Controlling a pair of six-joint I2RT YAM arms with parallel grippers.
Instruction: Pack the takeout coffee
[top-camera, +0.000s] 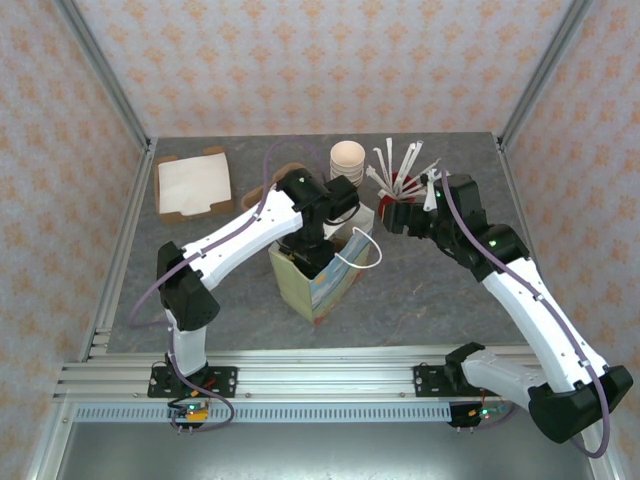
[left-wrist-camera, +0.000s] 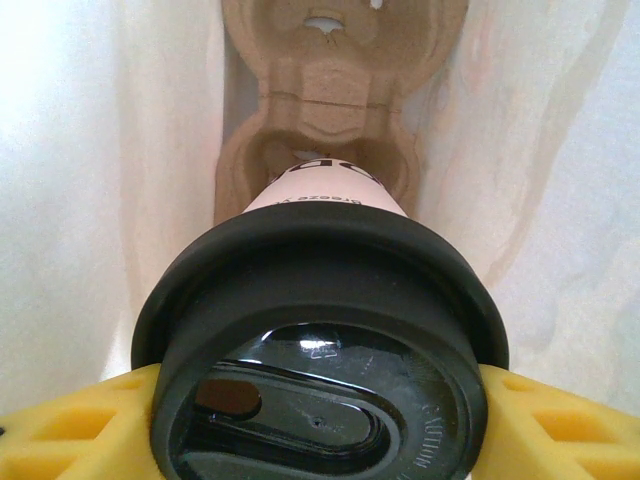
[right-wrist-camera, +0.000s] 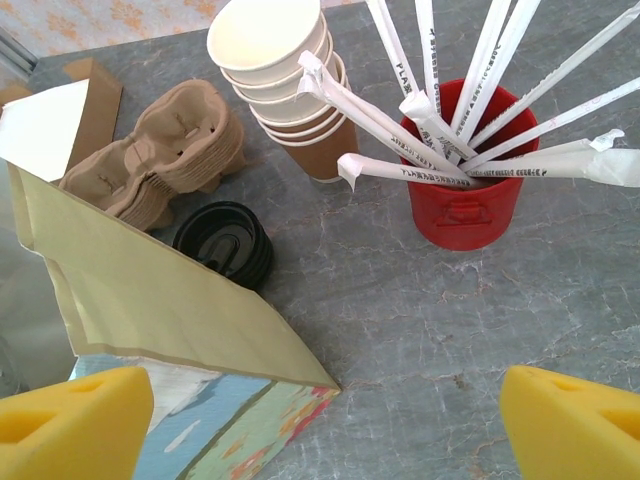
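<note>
**Item: takeout coffee** (left-wrist-camera: 325, 195). Small paper cup with a pale upper wall carrying dark print. It is capped by a round black plastic lid (left-wrist-camera: 320, 330) with a glossy recessed top, a sip opening and raised lettering.

**Location:** inside the paper bag (top-camera: 325, 285), between its white inner walls. The cup is upright and its base points into the near well of a moulded brown carrier (left-wrist-camera: 340, 70) at the bag's bottom. Whether it is fully seated cannot be told.

**Left gripper** (left-wrist-camera: 320, 440): clamped on the takeout coffee, with yellow foam pads (left-wrist-camera: 70, 430) pressed against the lid rim at 3 and 9 o'clock.

**Right gripper** (right-wrist-camera: 325, 425): released, pads spread wide with nothing between them. It sits at 2 o'clock from the bag, beside the red cup (right-wrist-camera: 465, 200).

**Surface:** grey marbled table (top-camera: 440, 300), with these items placed around the bag:
- Napkin box (top-camera: 192, 185) at 10 o'clock.
- Stack of lidless cups (right-wrist-camera: 290, 90) at 12 o'clock.
- Spare carriers (right-wrist-camera: 160, 150) and black lids (right-wrist-camera: 225, 243) just behind the bag.
- Red cup at 1 o'clock, holding wrapped stirrers (right-wrist-camera: 400, 90).

**Room:** walls (top-camera: 300, 60) papered in a pale orange floral pattern. An aluminium rail (top-camera: 300, 375) runs along the near edge at 6 o'clock.
</note>
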